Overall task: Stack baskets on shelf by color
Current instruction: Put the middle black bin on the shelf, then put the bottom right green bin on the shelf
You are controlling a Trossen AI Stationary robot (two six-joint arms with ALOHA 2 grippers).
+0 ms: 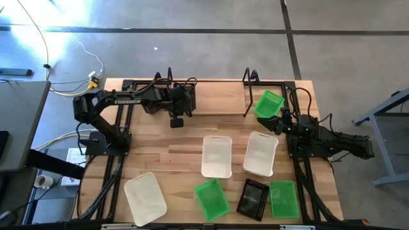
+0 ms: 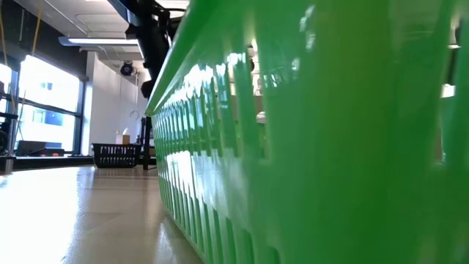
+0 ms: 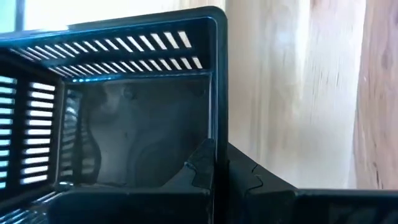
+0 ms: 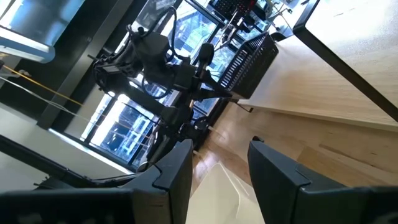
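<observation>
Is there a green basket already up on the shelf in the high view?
No. One green basket sits on the table to the right of the shelf, near the open right gripper.

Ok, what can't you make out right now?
Low view: a green basket against the lens blocks most of the table.
Left wrist view: the black basket clamped by the left gripper fills the left half of the frame; no shelf shows.
High view: the shelf rods are too thin to trace; that grip is hidden under the dark arm.
</observation>
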